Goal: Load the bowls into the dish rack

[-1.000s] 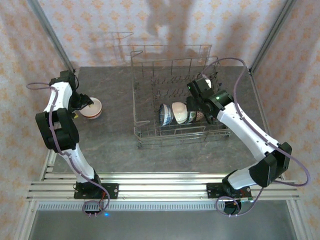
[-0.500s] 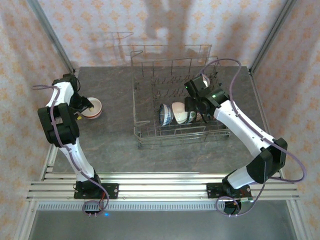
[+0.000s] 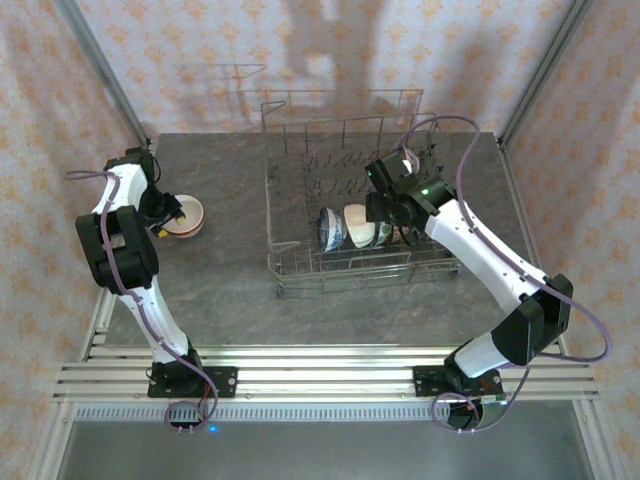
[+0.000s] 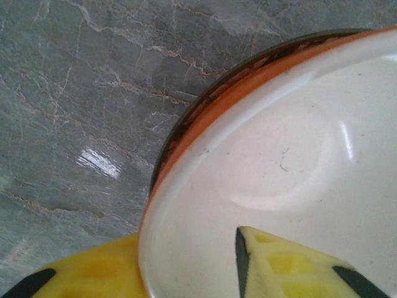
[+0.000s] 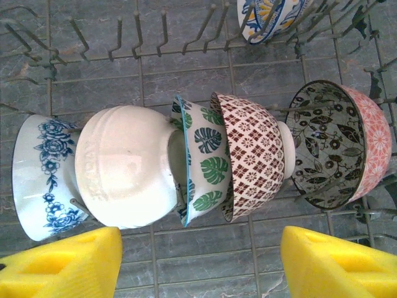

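Fingers (image 4: pixel 285 267) of the left tool (image 4: pixel 186 270) straddle the rim of a small round orange ceramic bowl (image 4: pixel 279 155) with a white inside. One yellow finger is within it and the other is outside under the rim; whether they pinch the wall I cannot tell. That bowl sits inside another, dark-rimmed bowl on the grey marbled table (image 4: pixel 74 93). The right tool (image 5: pixel 198 261) hangs partly open and empty over the grey wire dish rack (image 5: pixel 142 37). Just ahead of it, on edge in a row, stand a blue-flowered white bowl (image 5: pixel 43 180), a plain white bowl (image 5: pixel 127 174), a green-leafed bowl (image 5: pixel 205 167), a brown-latticed bowl (image 5: pixel 251 161) and a pink bowl (image 5: pixel 372 136).

White arm links (image 3: pixel 480 250), black joints (image 3: pixel 120 262), purple cables (image 3: pixel 440 119), yellow gripper fingers (image 5: pixel 68 261), green light (image 3: pixel 424 183).
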